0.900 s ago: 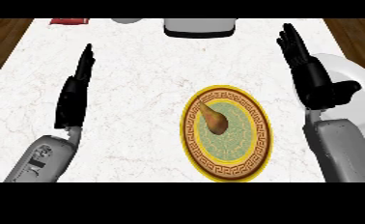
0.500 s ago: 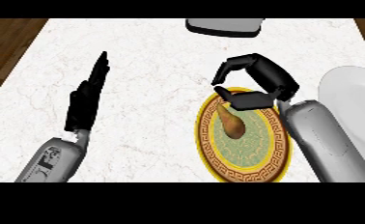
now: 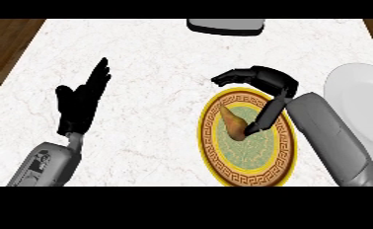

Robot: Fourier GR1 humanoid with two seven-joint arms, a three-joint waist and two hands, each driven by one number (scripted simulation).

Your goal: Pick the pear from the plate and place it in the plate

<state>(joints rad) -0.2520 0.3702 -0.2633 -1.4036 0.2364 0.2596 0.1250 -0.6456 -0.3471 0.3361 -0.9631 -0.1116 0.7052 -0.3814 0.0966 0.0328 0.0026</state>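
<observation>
- We see the pear [image 3: 235, 122] lying on the yellow-rimmed plate [image 3: 248, 175], in the plate's upper left part, narrow end pointing toward 11 o'clock.
- Our right hand [image 3: 267, 81] hangs over the plate's top edge, fingers curled in an arch; one digit [image 3: 264, 118] reaches down to the pear's 3 o'clock side and appears to touch it. The other fingers curve above the rim at 12 o'clock, apart from the fruit, so the pear is not enclosed.
- Our left hand [image 3: 82, 102] rests open on the marble counter [image 3: 160, 65] at 9 o'clock of the plate, well apart from it, fingers straight and pointing toward 1 o'clock, holding nothing.
- A white plate [image 3: 351, 90] shows at the right edge, at 2 o'clock of the yellow-rimmed plate.
- A grey object [image 3: 224, 24] sits at the counter's far edge, at 12 o'clock.
</observation>
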